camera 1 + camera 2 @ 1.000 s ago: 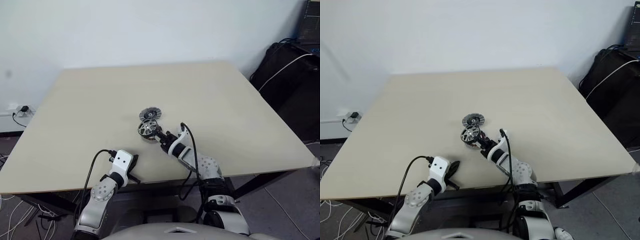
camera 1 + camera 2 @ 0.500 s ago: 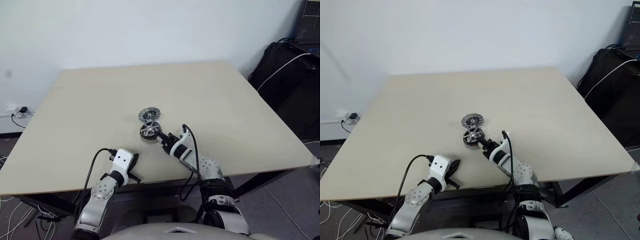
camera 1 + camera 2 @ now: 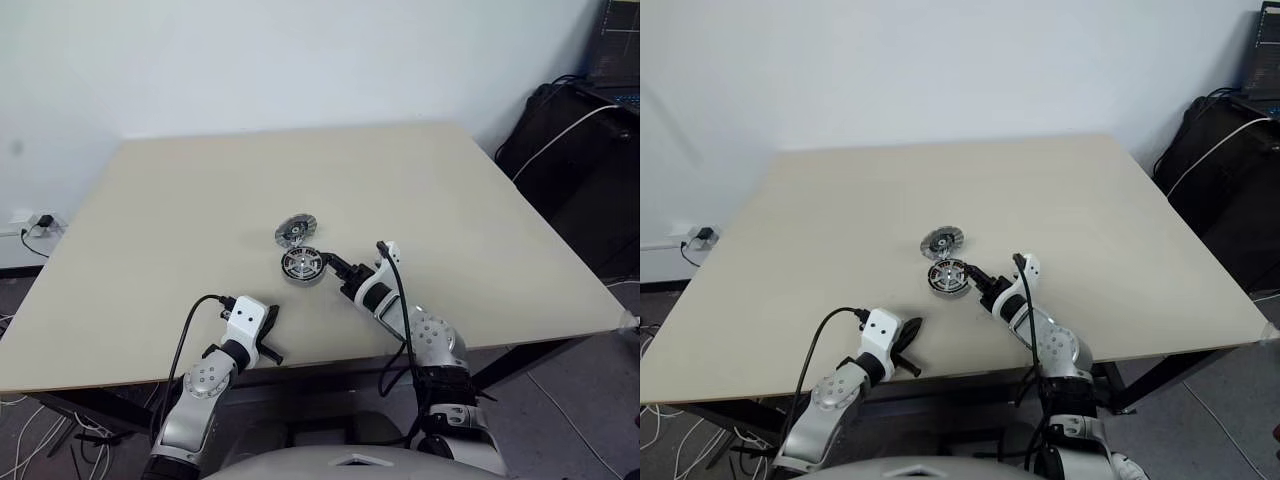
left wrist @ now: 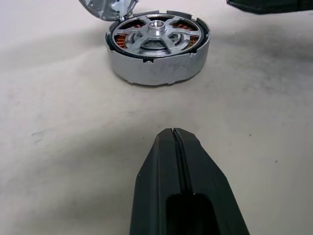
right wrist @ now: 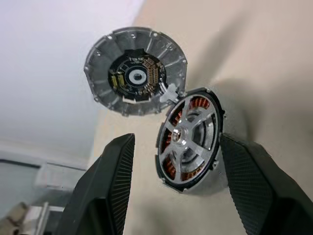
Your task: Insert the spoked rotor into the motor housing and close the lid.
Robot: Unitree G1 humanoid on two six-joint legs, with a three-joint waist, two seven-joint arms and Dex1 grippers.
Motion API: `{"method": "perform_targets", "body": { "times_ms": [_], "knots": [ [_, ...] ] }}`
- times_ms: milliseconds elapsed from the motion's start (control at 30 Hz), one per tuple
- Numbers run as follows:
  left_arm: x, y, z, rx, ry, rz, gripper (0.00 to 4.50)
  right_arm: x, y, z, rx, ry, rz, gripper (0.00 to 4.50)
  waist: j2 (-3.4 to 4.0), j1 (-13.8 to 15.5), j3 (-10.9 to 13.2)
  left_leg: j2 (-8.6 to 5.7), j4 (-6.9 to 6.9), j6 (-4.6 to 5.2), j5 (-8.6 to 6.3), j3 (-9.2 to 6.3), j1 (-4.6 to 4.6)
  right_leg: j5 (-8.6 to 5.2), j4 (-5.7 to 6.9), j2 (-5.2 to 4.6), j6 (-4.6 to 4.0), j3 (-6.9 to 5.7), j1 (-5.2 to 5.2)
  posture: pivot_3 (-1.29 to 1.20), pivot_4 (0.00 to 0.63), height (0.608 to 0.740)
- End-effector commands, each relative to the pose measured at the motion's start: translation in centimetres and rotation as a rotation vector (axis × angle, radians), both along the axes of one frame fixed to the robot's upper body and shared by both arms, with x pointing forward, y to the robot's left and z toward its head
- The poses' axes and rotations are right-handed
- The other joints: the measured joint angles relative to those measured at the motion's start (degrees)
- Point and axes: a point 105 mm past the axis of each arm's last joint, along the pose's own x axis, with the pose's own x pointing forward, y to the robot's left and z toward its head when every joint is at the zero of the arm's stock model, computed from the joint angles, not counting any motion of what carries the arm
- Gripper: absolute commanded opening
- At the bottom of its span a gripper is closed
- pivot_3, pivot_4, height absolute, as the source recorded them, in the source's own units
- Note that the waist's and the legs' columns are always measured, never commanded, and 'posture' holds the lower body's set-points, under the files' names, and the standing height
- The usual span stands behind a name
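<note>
Motor housing (image 3: pixel 301 265): flat on the surface (image 3: pixel 180 220), spoked top face up, copper windings visible beneath.
Lid (image 3: pixel 294 230): touching its far side.
Right gripper (image 5: pixel 177 161): spread, beside housing.
Left gripper (image 4: pixel 175 147): pressed together, near.

Head stereo pair looking down over table (image 3: pixel 180 200), wrist cameras low, close, both facing motor housing (image 4: pixel 157 48)

Left black two-finger gripper (image 4: pixel 175 142) is pinched closed, arm low; right black two-finger gripper (image 5: pixel 176 161) spread apart, reaching forward.
</note>
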Motion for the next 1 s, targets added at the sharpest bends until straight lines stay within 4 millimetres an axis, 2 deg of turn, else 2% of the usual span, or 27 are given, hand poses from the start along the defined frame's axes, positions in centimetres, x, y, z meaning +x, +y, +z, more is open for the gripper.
{"method": "perform_targets", "body": {
  "times_ms": [33,267,367,500,600,1000],
  "knots": [
    [0.5,-0.5,1.2,-0.026,-0.050,-0.009,0.00,-0.4,-0.3,0.3,-0.241,-0.037,0.028,2.93,-0.01,0.1,0.0,0.00,0.01,0.00,0.00,0.00,0.00,0.00,0.00,-0.01,0.01,-0.01,0.01,0.00,0.000,0.740],
    [0.5,-0.6,1.1,-0.030,-0.047,-0.010,0.00,-1.0,-1.1,0.5,-0.393,-0.076,0.032,2.93,-0.02,0.1,0.0,-0.01,0.05,0.00,0.01,0.00,0.00,-0.14,-0.01,-0.01,0.23,-0.01,0.03,0.00,0.000,0.740],
    [0.6,-0.7,1.1,-0.031,-0.048,-0.012,0.00,-0.7,-0.8,1.0,-0.531,-0.148,0.049,2.32,-0.02,0.0,0.0,0.02,0.05,-0.02,0.02,0.01,0.01,-0.15,0.00,0.01,0.26,-0.02,0.03,0.00,0.000,0.740],
    [0.7,-0.8,1.1,-0.031,-0.049,-0.014,0.00,0.5,0.6,1.2,-0.862,-0.329,0.140,1.02,-0.03,0.0,0.0,0.02,0.06,-0.04,0.03,0.02,0.02,-0.16,0.01,0.01,0.27,-0.03,0.04,0.00,0.000,0.740],
    [0.8,-0.8,1.0,-0.032,-0.050,-0.012,0.00,1.1,1.9,1.2,-0.946,-0.399,0.195,0.04,-0.09,0.1,0.0,0.02,0.07,-0.06,0.05,0.07,0.07,-0.15,0.01,0.03,0.27,-0.08,0.05,0.00,0.000,0.740],
    [0.6,-0.3,1.1,-0.032,-0.058,0.027,0.00,4.0,5.9,1.6,-0.998,-0.497,0.305,0.04,-0.14,0.0,0.0,0.00,0.03,-0.08,0.06,0.05,0.11,0.04,0.04,0.07,-0.05,-0.07,0.02,0.00,0.000,0.740]
  ]
}}
